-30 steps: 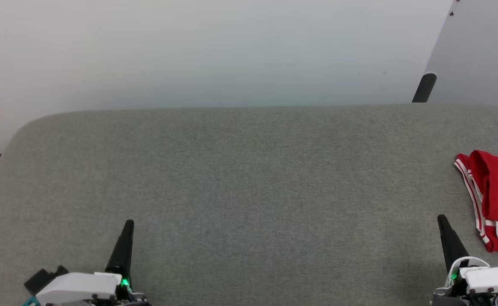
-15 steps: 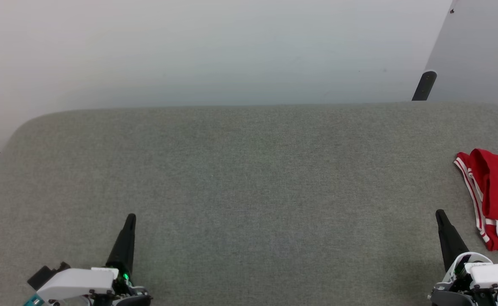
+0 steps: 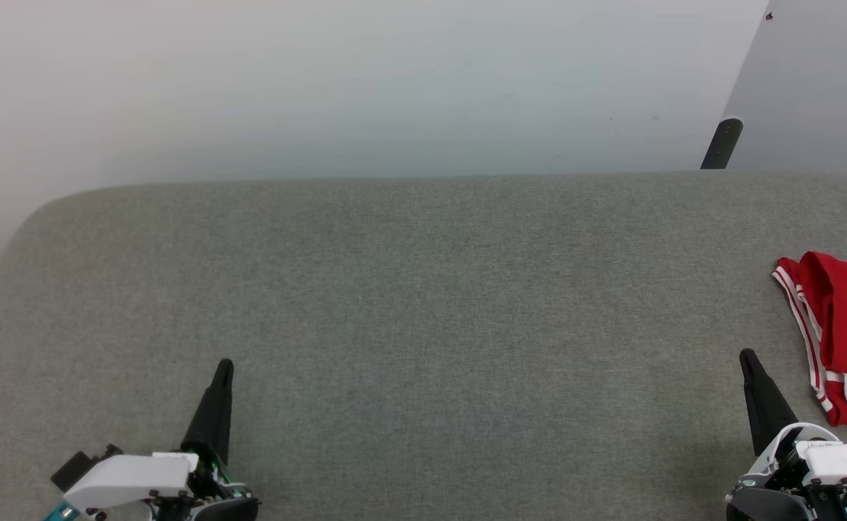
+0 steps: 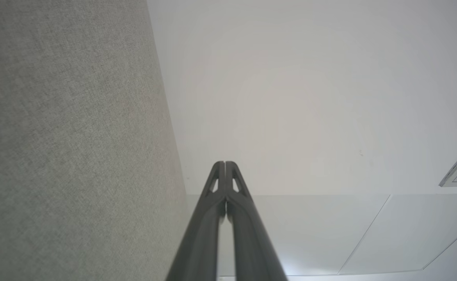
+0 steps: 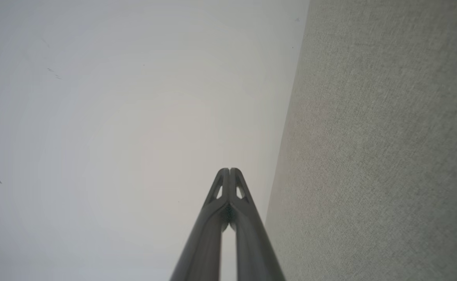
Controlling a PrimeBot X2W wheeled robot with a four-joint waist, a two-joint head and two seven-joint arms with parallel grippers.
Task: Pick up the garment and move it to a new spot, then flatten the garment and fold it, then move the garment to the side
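The garment (image 3: pixel 846 329) is found folded at the right edge of the tabletop (image 3: pixel 423 289) (set aside there, it may be judged). The left gripper (image 3: pixel 224 367) and right gripper (image 3: pixel 746 357) are parked along the near edge, fingers (image 4: pixel 203 234) closed tight, nothing held.

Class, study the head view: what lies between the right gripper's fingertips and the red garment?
In the head view, only a strip of bare grey fabric surface separates the right gripper from the garment; nothing rests on it.
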